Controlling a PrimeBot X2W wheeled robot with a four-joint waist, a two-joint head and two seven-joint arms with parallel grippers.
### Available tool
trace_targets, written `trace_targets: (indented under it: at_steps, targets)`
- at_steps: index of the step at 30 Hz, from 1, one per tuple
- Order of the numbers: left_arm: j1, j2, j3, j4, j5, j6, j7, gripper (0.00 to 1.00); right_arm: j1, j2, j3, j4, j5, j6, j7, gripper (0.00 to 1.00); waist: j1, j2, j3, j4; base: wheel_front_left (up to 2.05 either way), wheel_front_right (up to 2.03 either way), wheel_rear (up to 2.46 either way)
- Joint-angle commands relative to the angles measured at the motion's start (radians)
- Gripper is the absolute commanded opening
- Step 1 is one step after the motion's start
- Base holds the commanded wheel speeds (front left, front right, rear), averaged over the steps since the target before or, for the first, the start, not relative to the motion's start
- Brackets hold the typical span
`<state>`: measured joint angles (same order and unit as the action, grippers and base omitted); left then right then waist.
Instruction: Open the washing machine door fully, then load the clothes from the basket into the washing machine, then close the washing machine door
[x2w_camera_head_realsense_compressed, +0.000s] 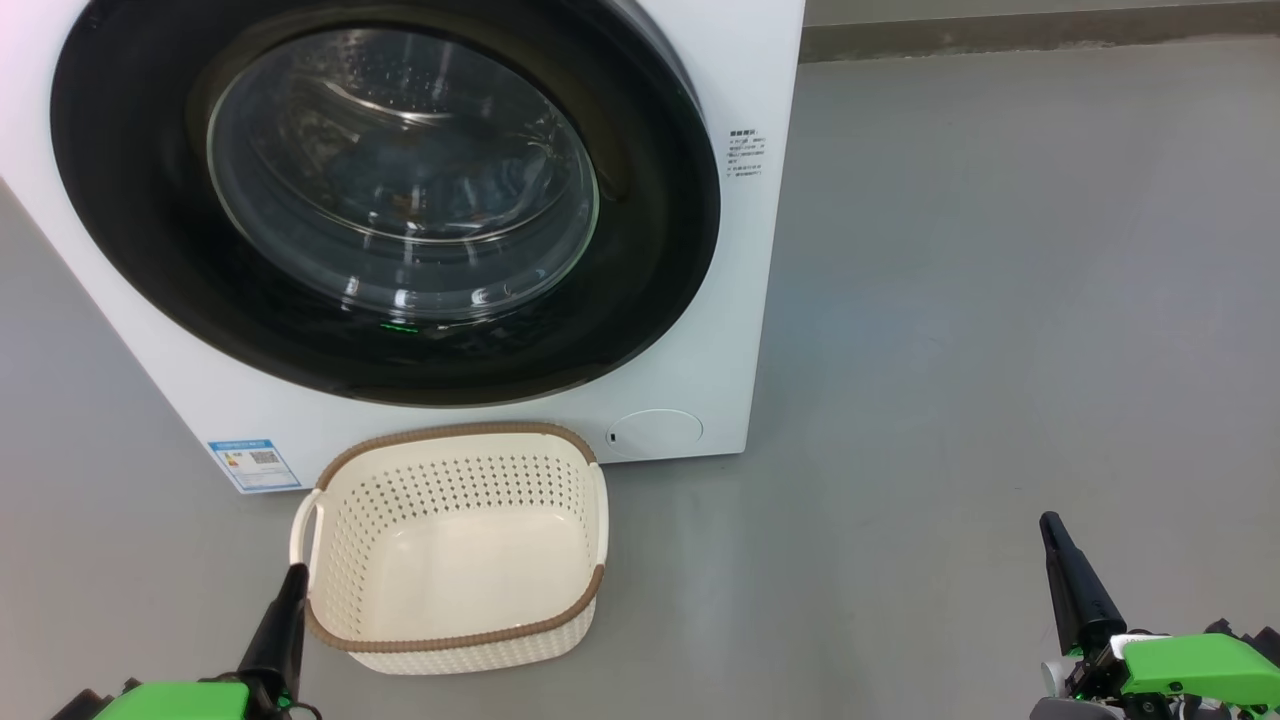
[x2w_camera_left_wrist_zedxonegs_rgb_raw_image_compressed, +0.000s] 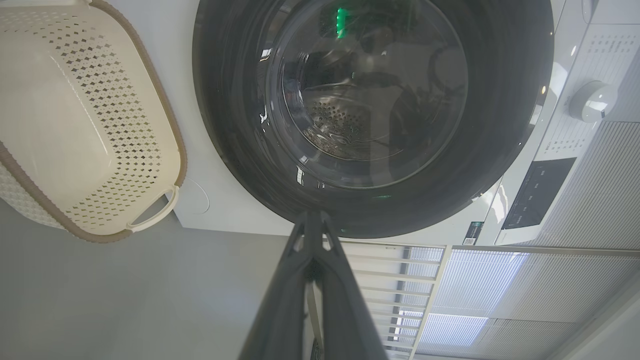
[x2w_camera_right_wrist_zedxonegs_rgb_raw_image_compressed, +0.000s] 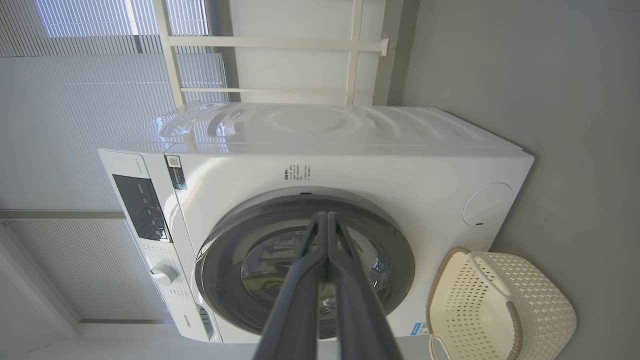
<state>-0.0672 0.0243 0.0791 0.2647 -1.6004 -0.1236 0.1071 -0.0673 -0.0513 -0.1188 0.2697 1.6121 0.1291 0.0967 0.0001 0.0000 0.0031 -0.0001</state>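
Observation:
The washing machine (x2w_camera_head_realsense_compressed: 745, 250) is a white box on the floor. The washing machine door (x2w_camera_head_realsense_compressed: 130, 210) is shut flat against its front, black rim around a clear glass bowl (x2w_camera_head_realsense_compressed: 400, 170). The door also appears in the left wrist view (x2w_camera_left_wrist_zedxonegs_rgb_raw_image_compressed: 235, 125) and right wrist view (x2w_camera_right_wrist_zedxonegs_rgb_raw_image_compressed: 220, 260). The cream basket (x2w_camera_head_realsense_compressed: 450, 478) stands on the floor just before the machine and holds nothing. The clothes are out of view; behind the glass I make out only dim shapes. My left gripper (x2w_camera_head_realsense_compressed: 295, 572) is shut, its tip by the basket's near left corner. My right gripper (x2w_camera_head_realsense_compressed: 1048, 522) is shut, far right, over bare floor.
Grey floor (x2w_camera_head_realsense_compressed: 950, 350) stretches wide to the right of the machine. A round filter cap (x2w_camera_head_realsense_compressed: 655, 433) and a blue label (x2w_camera_head_realsense_compressed: 253, 464) sit low on the front. The control panel (x2w_camera_right_wrist_zedxonegs_rgb_raw_image_compressed: 140, 207) and knob (x2w_camera_right_wrist_zedxonegs_rgb_raw_image_compressed: 163, 274) are at the machine's top. A wall base (x2w_camera_head_realsense_compressed: 1040, 30) runs behind.

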Motion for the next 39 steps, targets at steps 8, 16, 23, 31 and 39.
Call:
trace_targets:
  at_steps: [8,16,23,31,39]
  targets:
    - [-0.041,0.026,0.035,-0.019,-0.008,-0.007,0.006,0.00,-0.040,-0.006,0.014,-0.025,0.004,0.002,0.009,0.00,0.0000,0.0000,0.000,0.000,0.00,0.00,0.00]
    - [-0.041,0.026,0.035,-0.019,-0.008,-0.007,0.006,0.00,-0.040,-0.005,0.013,-0.025,0.003,0.002,0.010,0.00,0.0000,0.0000,0.000,0.000,0.00,0.00,0.00]
    - [-0.041,0.026,0.035,-0.019,-0.008,-0.007,0.006,0.00,-0.040,-0.004,0.012,-0.025,0.002,0.002,0.011,0.00,0.0000,0.0000,0.000,0.000,0.00,0.00,0.00]
    - [-0.041,0.026,0.035,-0.019,-0.008,-0.007,0.006,0.00,-0.040,-0.004,0.011,-0.025,0.001,0.002,0.012,0.00,0.0000,0.0000,0.000,0.000,0.00,0.00,0.00]
    - [-0.041,0.026,0.035,-0.019,-0.008,-0.007,0.006,0.00,-0.040,-0.003,0.010,-0.025,0.001,0.002,0.012,0.00,0.0000,0.0000,0.000,0.000,0.00,0.00,0.00]
